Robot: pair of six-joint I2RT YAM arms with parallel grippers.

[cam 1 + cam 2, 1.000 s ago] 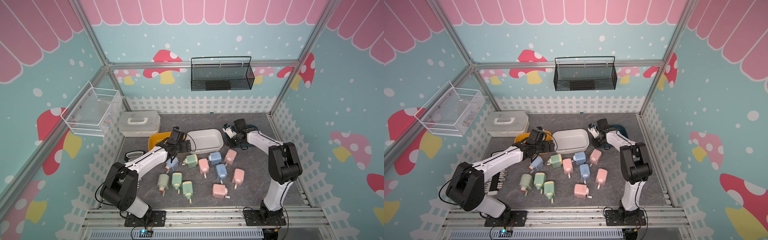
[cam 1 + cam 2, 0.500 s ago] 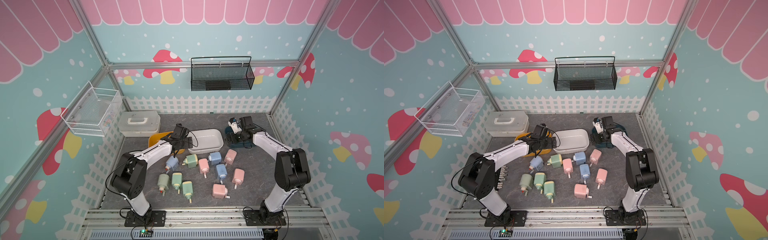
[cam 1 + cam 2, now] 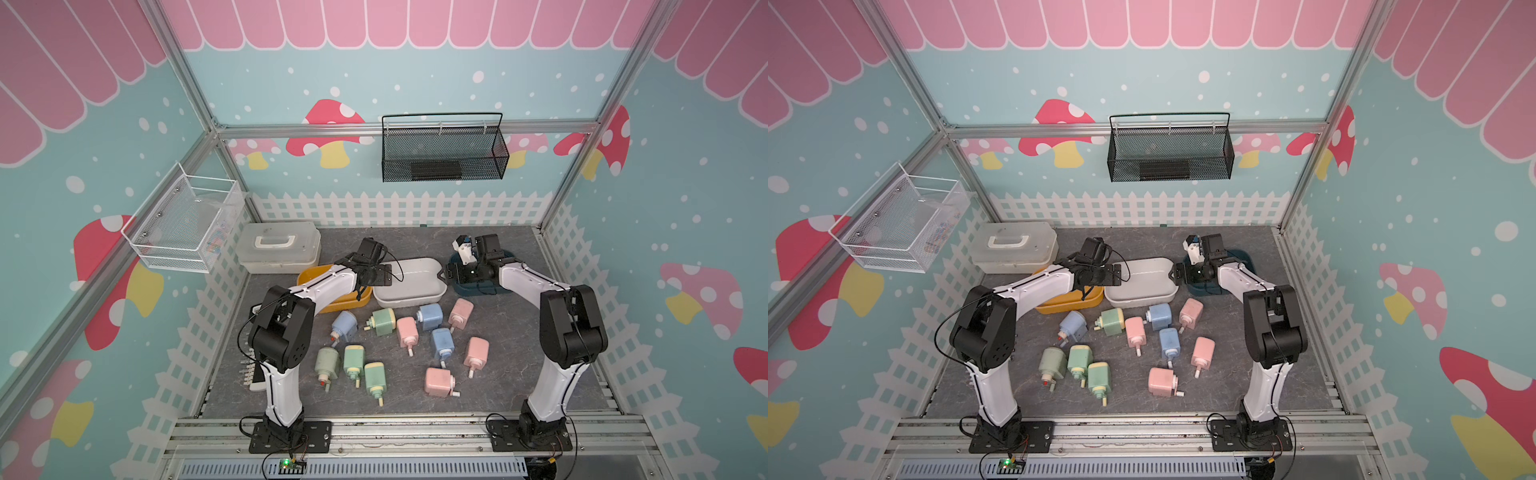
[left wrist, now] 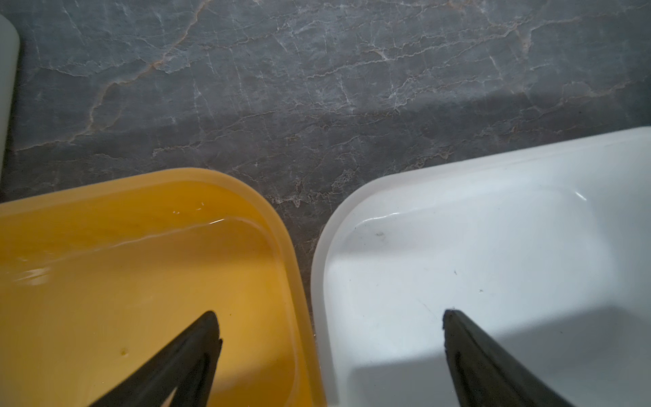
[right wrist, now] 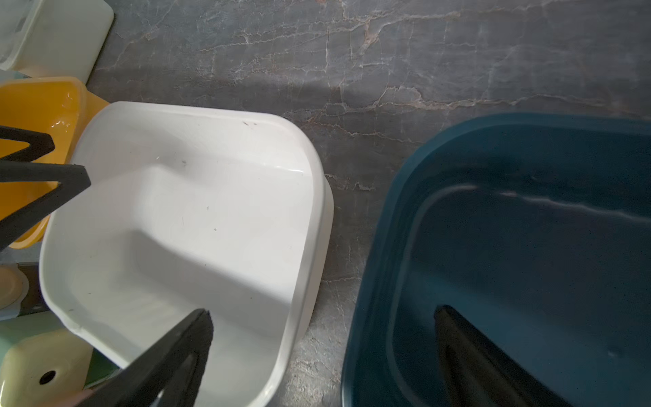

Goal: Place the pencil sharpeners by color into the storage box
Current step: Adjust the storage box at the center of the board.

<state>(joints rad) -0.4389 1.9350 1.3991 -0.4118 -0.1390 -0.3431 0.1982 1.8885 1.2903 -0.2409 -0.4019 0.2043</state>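
Several pencil sharpeners lie loose on the grey table in both top views: pink ones (image 3: 476, 351), blue ones (image 3: 442, 343) and green ones (image 3: 354, 360), each with a cream stub. Behind them stand three empty storage boxes: yellow (image 3: 316, 276), white (image 3: 415, 297) and dark teal (image 3: 505, 254). My left gripper (image 3: 386, 274) hangs open over the gap between the yellow box (image 4: 281, 239) and the white box (image 4: 317, 267). Over the gap between the white box (image 5: 317, 197) and the teal box (image 5: 528, 246), my right gripper (image 5: 322, 312) is open. Both hold nothing.
A white lidded case (image 3: 278, 247) stands at the back left. A black-and-white bar tool (image 3: 253, 370) lies by the left arm's base. A black mesh basket (image 3: 442, 153) and a white wire basket (image 3: 183, 224) hang on the walls. A picket fence rings the table.
My left gripper has shifted a little farther back over the boxes. My right gripper has spread its jaws wide and stayed between the teal box and the white one.
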